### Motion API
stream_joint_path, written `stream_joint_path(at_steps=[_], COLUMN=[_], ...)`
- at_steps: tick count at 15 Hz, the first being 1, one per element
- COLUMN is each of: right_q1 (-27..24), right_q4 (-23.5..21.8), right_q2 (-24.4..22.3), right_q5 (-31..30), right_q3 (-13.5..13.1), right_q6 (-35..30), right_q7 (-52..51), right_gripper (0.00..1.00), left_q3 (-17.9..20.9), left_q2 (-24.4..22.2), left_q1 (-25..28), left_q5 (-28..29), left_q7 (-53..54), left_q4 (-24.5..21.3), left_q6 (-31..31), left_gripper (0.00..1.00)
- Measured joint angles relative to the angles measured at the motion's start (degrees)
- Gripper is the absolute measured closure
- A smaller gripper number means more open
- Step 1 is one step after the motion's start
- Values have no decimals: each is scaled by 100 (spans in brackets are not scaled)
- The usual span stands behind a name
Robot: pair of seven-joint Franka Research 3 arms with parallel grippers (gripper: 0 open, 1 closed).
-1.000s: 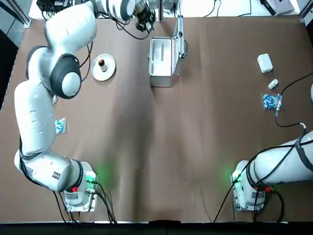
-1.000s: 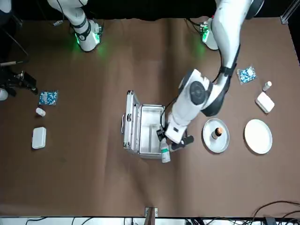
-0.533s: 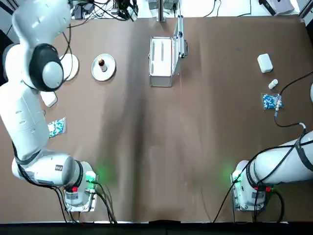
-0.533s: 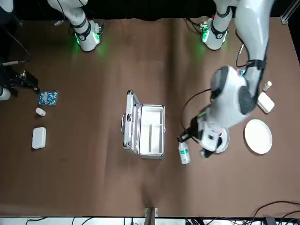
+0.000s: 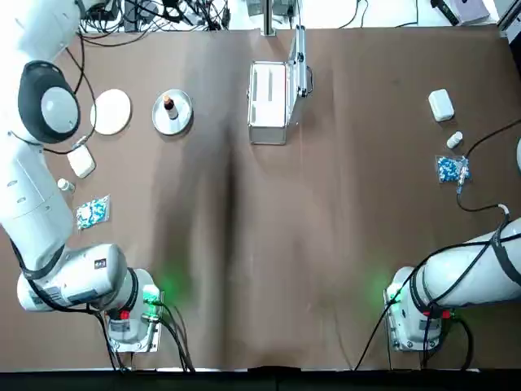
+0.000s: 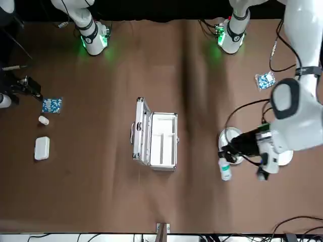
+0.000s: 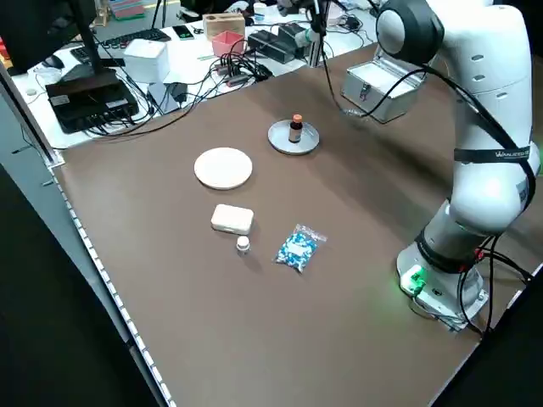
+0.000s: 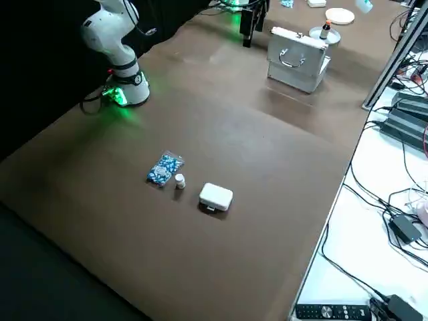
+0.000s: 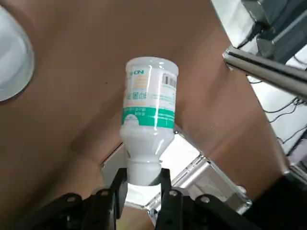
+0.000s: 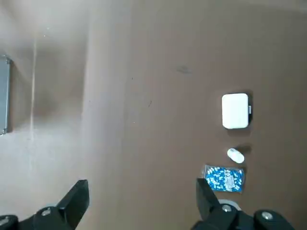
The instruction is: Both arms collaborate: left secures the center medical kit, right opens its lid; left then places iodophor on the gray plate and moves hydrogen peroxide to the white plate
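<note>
a robotics lab: two white arms point(image 5: 41, 187) bolted to a brown-covered counter point(image 5: 326, 228), ringed by benches cluttered with cables point(image 7: 246, 64), power adapters point(image 8: 411, 120) and a keyboard point(image 7: 157, 36).

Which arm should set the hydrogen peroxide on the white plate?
Left: its fingers already grip the hydrogen peroxide beside the gray plate. The right gripper hangs open, away from both.

white plate point(image 6: 287, 157) mostly hidden behind left arm point(image 6: 295, 118)
</note>
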Motion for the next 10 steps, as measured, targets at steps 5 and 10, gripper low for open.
stream_joint_path(at_steps=[5, 10], right_q1=[10, 11], right_q4=[0, -1], right_q2=[0, 1], right_q5=[0, -1], right_q3=[3, 2], right_q6=[16, 25], right_q7=[-1, -1], right_gripper=[1, 1], left_q3=[-23, -36], left_q2=[25, 27], left_q1=[714, 1417], left_q5=[-301, -558], left_q7=[10, 10], left_q4=[-6, -12], left_q6=[-680, -1089], left_gripper=[68, 68])
